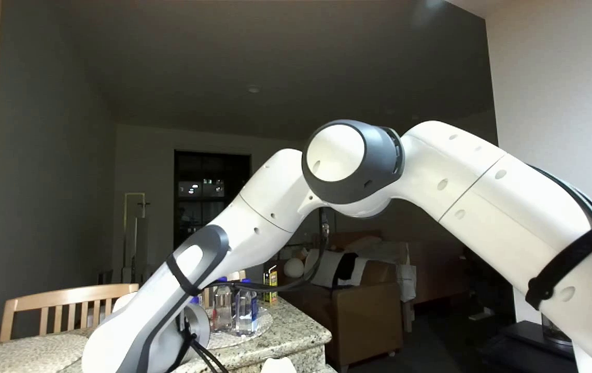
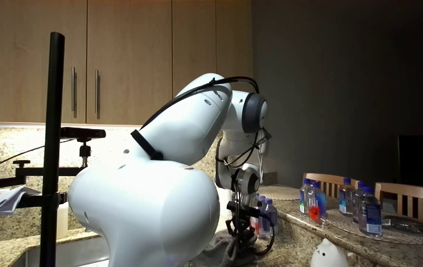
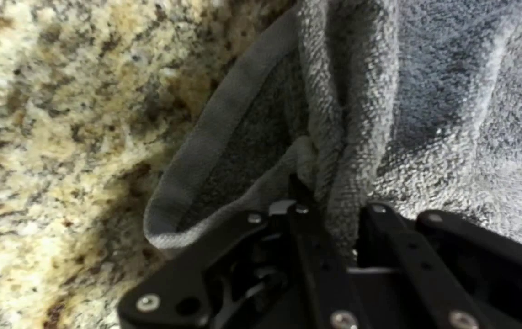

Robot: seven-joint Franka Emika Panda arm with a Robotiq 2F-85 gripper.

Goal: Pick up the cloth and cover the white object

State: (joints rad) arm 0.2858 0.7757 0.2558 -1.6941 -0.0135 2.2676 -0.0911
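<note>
clear, blue-capped bottles (image 2: 370,213) stand on the raised ledge (image 2: 289,207), some on a woven mat (image 2: 341,223); how full, i can't tell. the white arm (image 2: 141,207) blocks part of the metal sink (image 2: 82,249) in an exterior view. the gripper (image 3: 337,202) is nearly closed, a thick fold of the cloth (image 3: 361,114) pinched in it; the cloth, grey and fuzzy, lies rumpled on the speckled stone counter (image 3: 60,137). a smooth, rounded white cat figure (image 2: 328,256) stands beside the ledge, apart from the cloth.
</note>
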